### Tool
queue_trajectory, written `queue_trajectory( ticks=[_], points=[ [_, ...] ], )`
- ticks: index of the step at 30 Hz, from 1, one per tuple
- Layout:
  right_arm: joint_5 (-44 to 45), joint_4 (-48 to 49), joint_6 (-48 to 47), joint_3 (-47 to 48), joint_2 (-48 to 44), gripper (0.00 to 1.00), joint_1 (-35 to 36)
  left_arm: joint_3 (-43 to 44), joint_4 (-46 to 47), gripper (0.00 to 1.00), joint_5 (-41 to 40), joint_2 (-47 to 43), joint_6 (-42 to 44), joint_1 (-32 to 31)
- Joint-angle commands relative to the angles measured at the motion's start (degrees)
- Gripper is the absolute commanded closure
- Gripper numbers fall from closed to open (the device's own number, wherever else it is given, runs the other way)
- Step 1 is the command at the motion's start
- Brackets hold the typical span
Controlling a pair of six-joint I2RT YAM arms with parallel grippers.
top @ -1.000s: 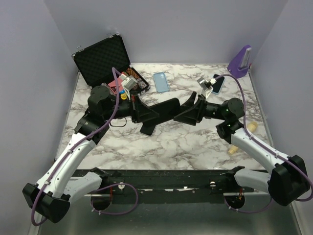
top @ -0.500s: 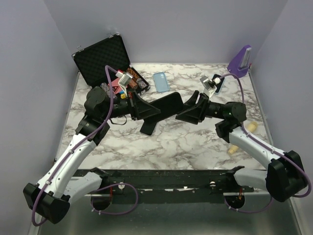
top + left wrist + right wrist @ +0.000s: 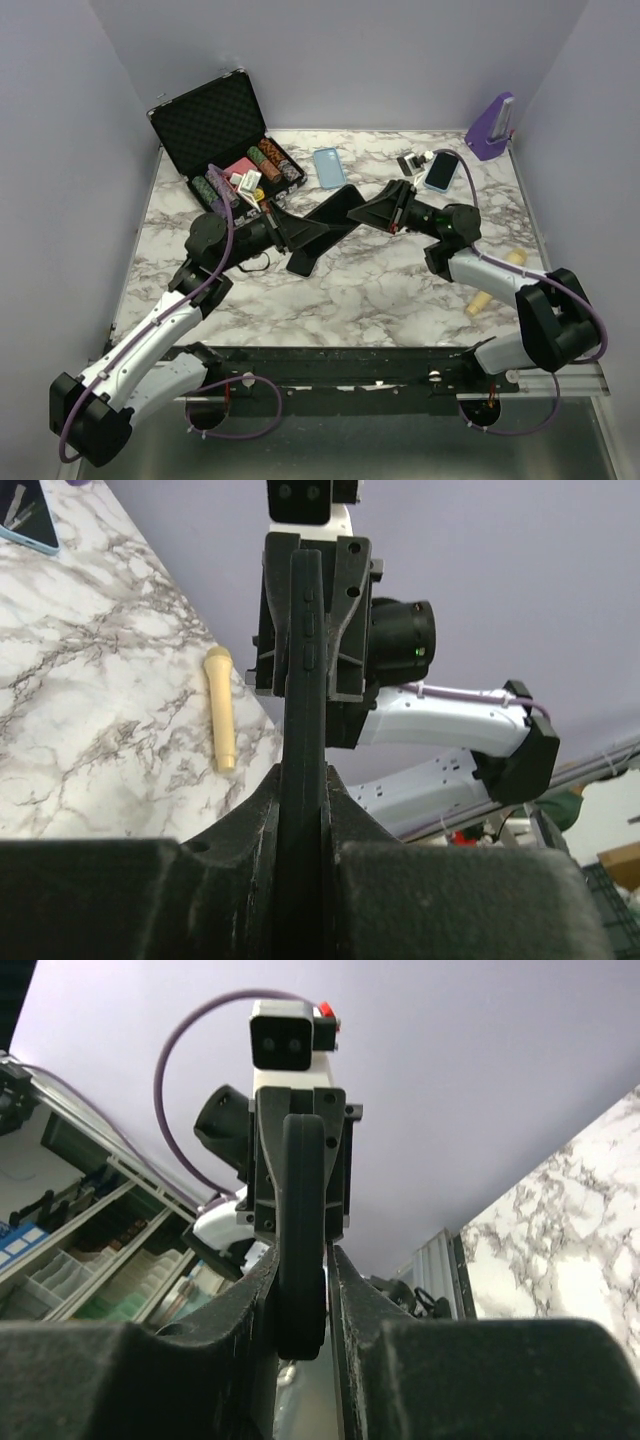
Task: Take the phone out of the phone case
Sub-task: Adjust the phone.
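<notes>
A black phone in a black case (image 3: 338, 207) hangs above the middle of the table, held at one end. My left gripper (image 3: 315, 224) is shut on its near-left end. My right gripper (image 3: 378, 208) is closing on its right end. In the left wrist view the cased phone (image 3: 303, 650) stands edge-on with its side buttons showing, between my left gripper's (image 3: 301, 785) fingers, and the right gripper is closing on its far end. In the right wrist view the rounded case edge (image 3: 301, 1210) sits between my right gripper's (image 3: 303, 1265) fingers.
A flat black object (image 3: 303, 262) lies on the table under the left gripper. A light blue case (image 3: 328, 167) and a blue-cased phone (image 3: 441, 171) lie at the back. An open black chip case (image 3: 215, 125) stands back left, a purple stand (image 3: 490, 125) back right. Wooden pegs (image 3: 478, 303) lie right.
The left gripper has kept hold of the cased phone and carried it a little toward the back left. Both wrists have dropped lower and the right forearm has swung left.
</notes>
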Motion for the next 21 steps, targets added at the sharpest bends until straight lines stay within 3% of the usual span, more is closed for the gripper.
queue_trajectory(
  ticks=[1, 3, 4, 6, 7, 8, 10, 12, 16, 19, 21],
  points=[
    [5.9, 3.5, -3.0, 1.5, -1.9, 0.69, 0.7, -0.2, 4.2, 1.0, -13.7, -4.0, -5.0, -2.7],
    [6.1, 0.2, -3.6, 2.2, -1.6, 0.71, 0.9, 0.2, 1.4, 1.0, -18.2, -4.3, -5.7, -4.3],
    [6.1, -1.2, -3.6, 2.6, -1.4, 0.76, 0.9, 0.9, -0.3, 1.0, -19.8, -4.2, -5.7, -5.0],
    [5.0, -2.2, -3.2, 3.8, -0.2, 0.99, 0.9, 2.3, -3.0, 1.0, -20.8, -3.7, -5.3, -5.9],
    [3.9, -1.5, -1.8, 4.7, 0.9, 0.99, 0.8, 3.2, -4.4, 1.0, -20.7, -3.3, -5.1, -6.0],
    [1.9, -0.3, 0.0, 6.0, 2.0, 0.99, 0.7, 4.4, -6.7, 0.88, -19.6, -3.1, -4.6, -6.0],
    [-1.3, 1.4, 4.9, 7.8, 4.1, 0.99, -0.3, 7.1, -13.0, 0.42, -19.0, -3.1, -1.7, -6.0],
    [-4.6, 6.0, 10.2, 8.7, 6.1, 0.99, -2.3, 9.0, -18.1, 0.19, -18.0, -4.2, 2.4, -5.5],
    [-12.1, 9.9, 15.5, 10.0, 8.7, 0.99, -5.3, 11.3, -27.7, 0.01, -13.8, -7.5, 7.7, -0.8],
    [-15.3, 10.1, 15.6, 10.2, 8.6, 0.99, -5.5, 15.6, -35.6, 0.01, -7.4, -5.0, 12.2, 4.7],
    [-17.3, 10.4, 15.8, 10.3, 8.2, 0.99, -5.5, 18.5, -37.7, 0.01, 1.0, -0.9, 15.1, 7.3]
  ],
)
